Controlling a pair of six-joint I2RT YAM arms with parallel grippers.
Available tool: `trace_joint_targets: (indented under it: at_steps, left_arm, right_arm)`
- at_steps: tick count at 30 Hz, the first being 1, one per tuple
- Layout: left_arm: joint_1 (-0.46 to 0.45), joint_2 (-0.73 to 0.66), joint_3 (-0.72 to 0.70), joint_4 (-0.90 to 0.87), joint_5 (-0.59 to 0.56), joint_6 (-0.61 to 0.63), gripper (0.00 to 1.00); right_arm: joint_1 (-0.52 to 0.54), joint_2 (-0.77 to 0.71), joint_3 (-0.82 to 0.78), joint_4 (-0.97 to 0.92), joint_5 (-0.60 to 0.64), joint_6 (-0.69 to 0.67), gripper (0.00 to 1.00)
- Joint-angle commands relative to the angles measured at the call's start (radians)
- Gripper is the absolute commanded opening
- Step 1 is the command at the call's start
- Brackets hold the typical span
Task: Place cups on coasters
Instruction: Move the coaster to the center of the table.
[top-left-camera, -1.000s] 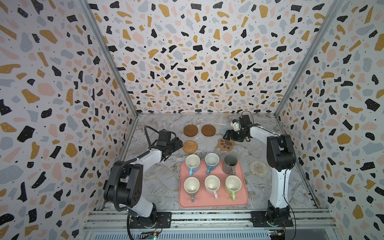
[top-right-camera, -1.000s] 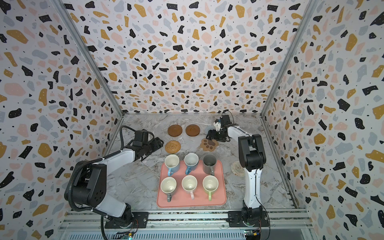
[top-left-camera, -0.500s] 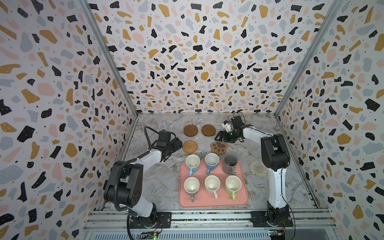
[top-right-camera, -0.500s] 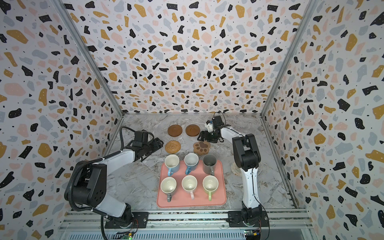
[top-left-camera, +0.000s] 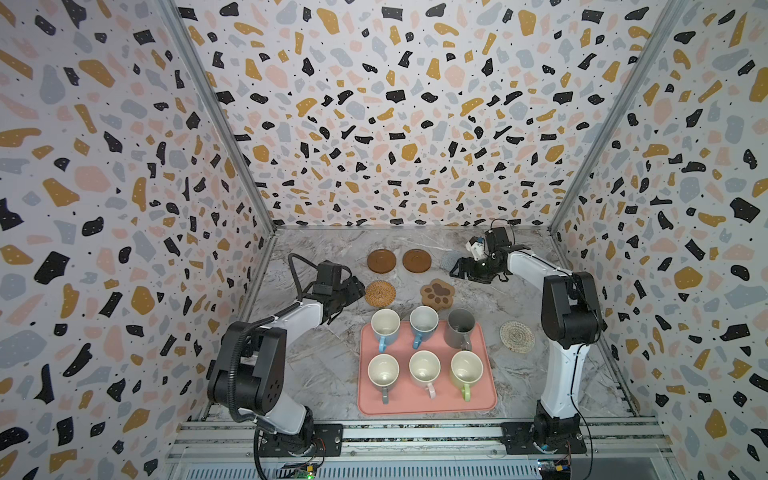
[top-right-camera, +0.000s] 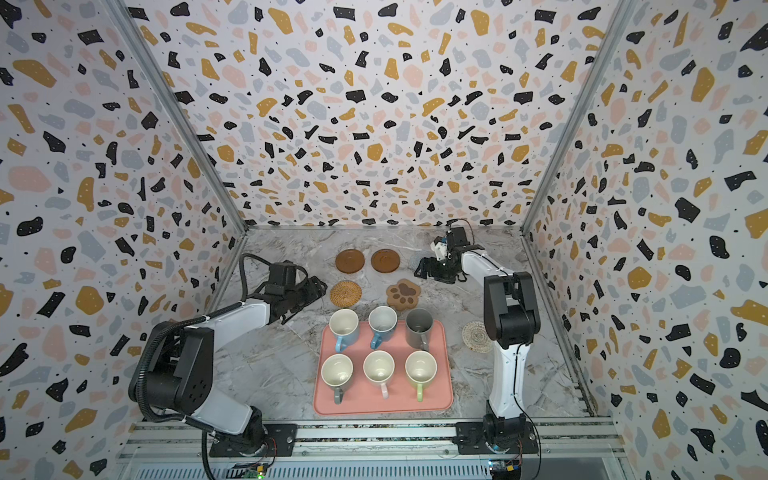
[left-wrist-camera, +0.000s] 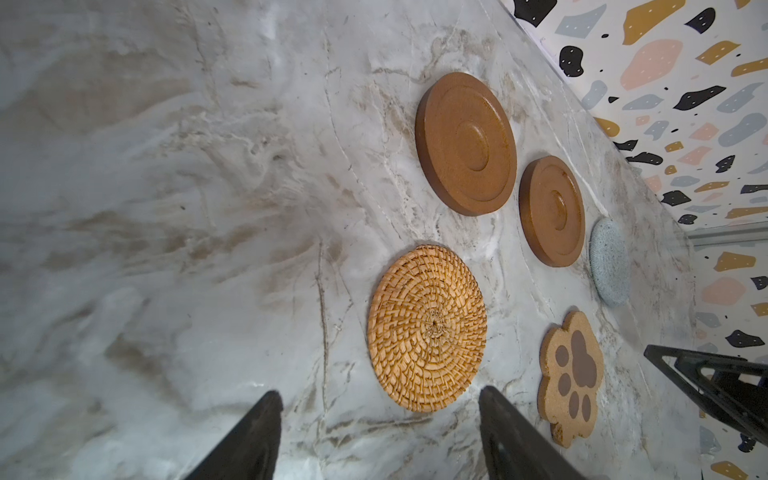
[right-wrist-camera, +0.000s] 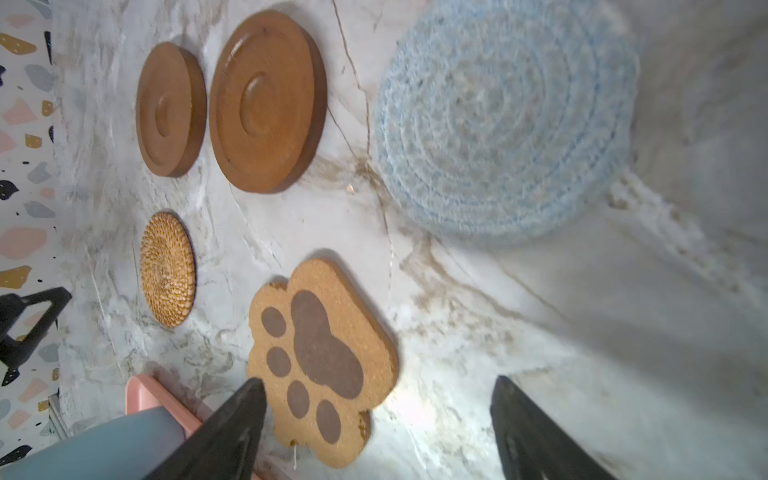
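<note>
All six cups (top-left-camera: 424, 368) are stood on the pink tray (top-left-camera: 428, 409); none is yet placed. Behind it on the table (top-left-camera: 324, 374) are laid two wooden coasters (top-left-camera: 381, 261), a rattan coaster (top-left-camera: 380, 292), a paw coaster (top-left-camera: 436, 293) and a grey-blue coaster (right-wrist-camera: 503, 120); a whitish coaster (top-left-camera: 517, 336) is beside the tray. The left claw (left-wrist-camera: 379, 392) is held apart and empty near the rattan coaster, the right claw (right-wrist-camera: 379, 381) likewise by the grey-blue one. A back-row cup should be taken first, gripped across its wall, lifted clear of its neighbours and lowered upright, centred.

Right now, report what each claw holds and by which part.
Nothing is held. The left claw and the right claw both stand open and empty.
</note>
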Motion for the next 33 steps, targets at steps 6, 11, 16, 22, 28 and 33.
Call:
trace_joint_targets:
  at_steps: [6,11,16,22,28,33]
  left_arm:
    - [0.007,-0.02,-0.014,0.031,0.011,-0.001,0.76]
    - [0.007,-0.023,-0.014,0.029,0.01,-0.003,0.76]
    - [0.007,-0.025,-0.013,0.026,0.009,-0.002,0.76]
    - [0.008,-0.026,-0.013,0.025,0.008,-0.002,0.76]
    - [0.009,-0.033,-0.014,0.018,0.006,0.003,0.76]
    - [0.011,-0.034,-0.016,0.017,0.005,0.002,0.76]
  right_arm:
    - [0.013,-0.022,-0.115,0.028,-0.108,0.0,0.86]
    - [0.021,-0.009,-0.154,0.121,-0.209,0.073,0.85]
    - [0.043,0.006,-0.173,0.185,-0.265,0.126,0.84]
    - [0.062,0.035,-0.15,0.242,-0.296,0.18,0.84]
    - [0.07,0.089,-0.069,0.235,-0.307,0.19,0.84]
    - [0.074,0.134,-0.015,0.218,-0.321,0.188,0.84]
